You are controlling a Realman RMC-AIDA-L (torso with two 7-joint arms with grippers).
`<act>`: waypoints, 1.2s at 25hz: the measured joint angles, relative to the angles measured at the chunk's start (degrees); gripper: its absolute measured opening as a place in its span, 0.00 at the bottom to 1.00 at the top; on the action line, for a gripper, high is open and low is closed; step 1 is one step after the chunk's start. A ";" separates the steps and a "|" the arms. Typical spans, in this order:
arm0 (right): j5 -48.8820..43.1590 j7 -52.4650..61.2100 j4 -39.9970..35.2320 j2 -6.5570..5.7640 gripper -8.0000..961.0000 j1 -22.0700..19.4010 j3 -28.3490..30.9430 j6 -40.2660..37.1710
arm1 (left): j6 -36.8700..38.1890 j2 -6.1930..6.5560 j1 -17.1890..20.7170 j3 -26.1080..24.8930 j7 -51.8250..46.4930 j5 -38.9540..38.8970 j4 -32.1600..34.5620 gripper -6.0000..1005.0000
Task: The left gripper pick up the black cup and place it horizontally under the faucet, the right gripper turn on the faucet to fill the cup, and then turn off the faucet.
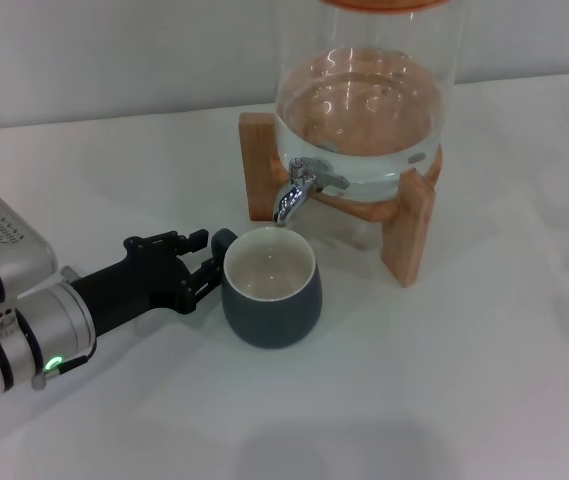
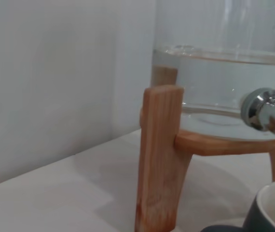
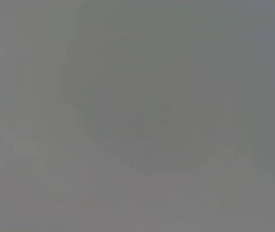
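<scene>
A: Where's everything on the table (image 1: 484, 400)?
B: Dispenser (image 1: 364, 90) at upper centre, the cup (image 1: 271, 288) upright just under its faucet (image 1: 294, 195) to catch water.
A: The left tool (image 1: 207, 262)?
B: Lower left, fingers at the cup's handle side; whether it's gripping, I can't tell. Right tool isn't in view.

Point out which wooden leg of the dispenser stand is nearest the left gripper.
The back left leg, left of the faucet. The other visible leg stands right of the black cup, farther from the left gripper.
</scene>
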 joint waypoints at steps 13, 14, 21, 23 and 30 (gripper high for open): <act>0.00 0.00 -0.07 0.00 0.84 0.28 0.17 -0.89 | -3.66 0.05 5.10 -0.20 -0.66 -0.44 2.86 0.39; 0.00 0.00 -0.07 0.00 0.84 0.35 0.17 -0.93 | -3.63 0.07 5.40 -0.24 -0.66 -0.47 3.03 0.39; 0.00 0.00 -0.09 0.00 0.84 0.63 0.16 -1.44 | -5.99 0.09 7.70 -0.09 -0.31 -0.54 4.49 0.39; 0.00 0.00 -0.09 0.00 0.84 0.63 0.16 -1.76 | -7.40 0.09 8.11 -0.09 -0.22 -0.54 4.50 0.39; 0.00 0.00 -0.09 0.00 0.84 0.63 0.16 -2.13 | -14.82 0.18 11.68 -0.45 -0.89 -1.95 7.63 0.39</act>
